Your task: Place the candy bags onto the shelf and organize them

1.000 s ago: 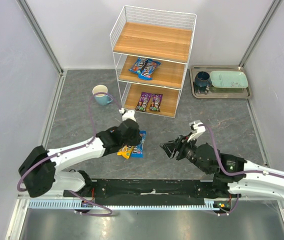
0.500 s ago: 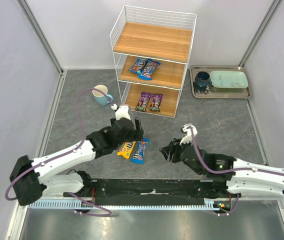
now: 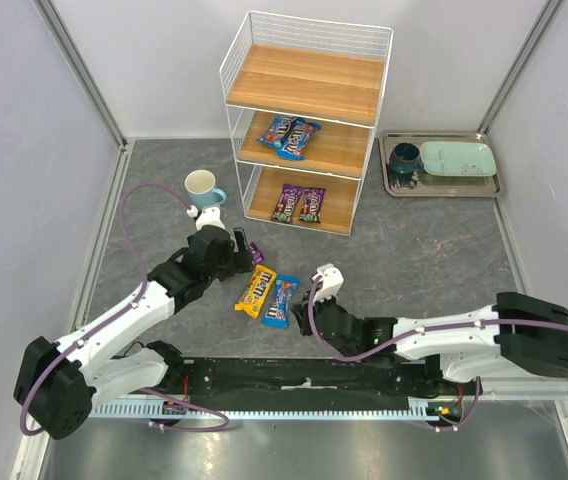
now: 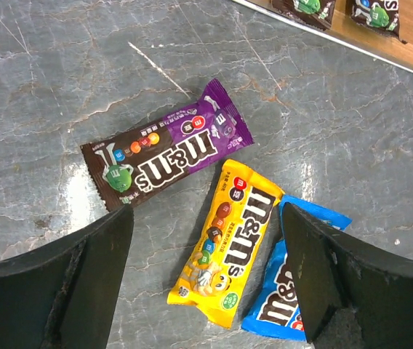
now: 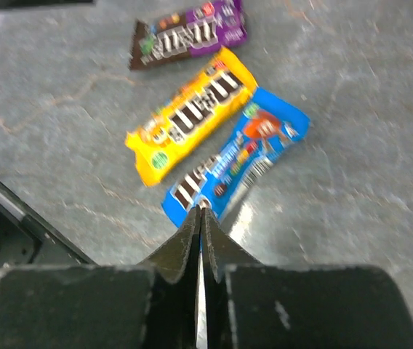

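My left hand (image 4: 206, 217) is standing wide open over the loose packets, holding nothing. A second ago it was clamped shut low over them; since then it has drawn back toward the far left. Under it the purple M&M's packet (image 4: 166, 156) is lying flat on the grey surface (image 4: 61, 87). I was not seeing that packet in the earlier overhead pictures. The yellow M&M's packet (image 4: 232, 243) is lying at a slant with its far corner right at the purple one. The blue M&M's packet (image 4: 286, 291) is lying alongside it, edge to edge. Both are sitting about where they were.

My right hand (image 5: 200, 218) is showing its fingers pressed together. A second ago they were parted and hanging well to the right; the arm has since swung left. The tips are over the near end of the blue packet, and I cannot tell whether they are catching any wrapper.

Farther out, the shelf (image 3: 304, 80) is standing at the back, with blue packets (image 3: 291, 133) overlapping on its middle board and two purple packets (image 3: 299, 203) on its bottom board. A light-blue cup (image 3: 202, 188) is standing just left of the shelf's foot, close beyond my left hand. To the right, a metal tray (image 3: 444, 192) is carrying a dark cup (image 3: 404, 160) and a pale green plate (image 3: 456, 158).
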Controlling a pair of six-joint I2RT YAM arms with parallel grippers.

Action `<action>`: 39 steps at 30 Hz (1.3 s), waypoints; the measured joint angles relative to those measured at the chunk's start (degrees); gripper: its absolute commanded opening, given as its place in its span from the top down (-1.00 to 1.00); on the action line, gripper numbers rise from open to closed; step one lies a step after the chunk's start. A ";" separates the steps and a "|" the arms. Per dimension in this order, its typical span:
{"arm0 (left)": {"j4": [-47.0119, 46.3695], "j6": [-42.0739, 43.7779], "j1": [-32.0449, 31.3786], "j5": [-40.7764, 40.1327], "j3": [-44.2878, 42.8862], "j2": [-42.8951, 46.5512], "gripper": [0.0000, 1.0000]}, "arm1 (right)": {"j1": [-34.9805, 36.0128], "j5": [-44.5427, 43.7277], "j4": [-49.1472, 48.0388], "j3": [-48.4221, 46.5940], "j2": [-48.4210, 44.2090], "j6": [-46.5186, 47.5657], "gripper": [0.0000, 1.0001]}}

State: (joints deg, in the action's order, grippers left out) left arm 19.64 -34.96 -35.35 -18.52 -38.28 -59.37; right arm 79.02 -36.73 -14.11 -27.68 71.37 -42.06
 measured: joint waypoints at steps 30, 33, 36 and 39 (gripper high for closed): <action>-11.85 4.61 2.29 5.38 6.47 -1.27 -0.77 | -6.51 3.23 -38.88 -2.56 33.68 5.22 0.99; -12.46 4.63 2.29 5.60 7.15 -1.70 -0.78 | -6.51 3.48 -40.19 -0.98 33.20 4.35 0.94; -12.59 4.66 2.38 5.64 7.48 -1.84 -0.78 | -6.51 3.91 -37.97 0.26 29.97 4.74 0.71; -12.83 4.66 2.51 5.64 7.52 -1.86 -0.77 | -6.51 4.59 -33.94 0.33 23.65 5.99 0.16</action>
State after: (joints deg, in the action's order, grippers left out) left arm 6.81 -30.30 -32.84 -12.88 -30.76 -61.23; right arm 72.51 -32.14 -48.05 -27.35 95.02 -36.07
